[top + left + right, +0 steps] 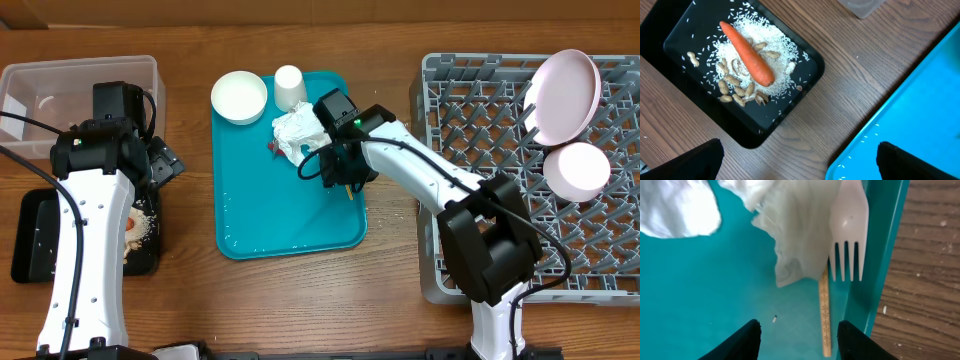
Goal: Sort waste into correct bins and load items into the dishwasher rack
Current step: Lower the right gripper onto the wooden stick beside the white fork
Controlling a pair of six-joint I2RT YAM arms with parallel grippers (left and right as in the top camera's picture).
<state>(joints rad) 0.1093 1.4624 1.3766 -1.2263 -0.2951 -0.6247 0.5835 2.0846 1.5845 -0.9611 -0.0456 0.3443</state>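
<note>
Wooden table [190,300], brown grain, seen from above. Clear tub [80,85] at the far left corner, black tray [40,240] just in front of it along the left edge, teal tray [290,230] mid-table, rack [600,270] at the right.

Black tray holds the carrot [747,52] lying on rice and peanuts, the food scraps [740,90]. Left gripper [800,165] hangs above the table between black tray and teal tray, jaws wide apart, nothing in them.

Rack has the plate [565,95] and one bowl [578,170] propped among the pegs near its far right corner. On the teal tray's far edge: second bowl [239,97] and cup [290,87]. Napkin [297,135] crumpled just in front of the cup, red scrap [272,144] at its left.

Right gripper [797,340] is low over the teal tray's right edge. Jaws apart, gripping nothing; the wooden stick [825,310] lies flat with its near end between them. Fork [849,230] lies just beside the stick, against the tray's raised edge; napkin covers the stick's far end.

Step in hand, by my reading: picking up the stick as waste. Next move calls for pinching the stick alone, clear of fork tines and napkin. Risk: a thin stick flat on the tray may slip the jaws.
</note>
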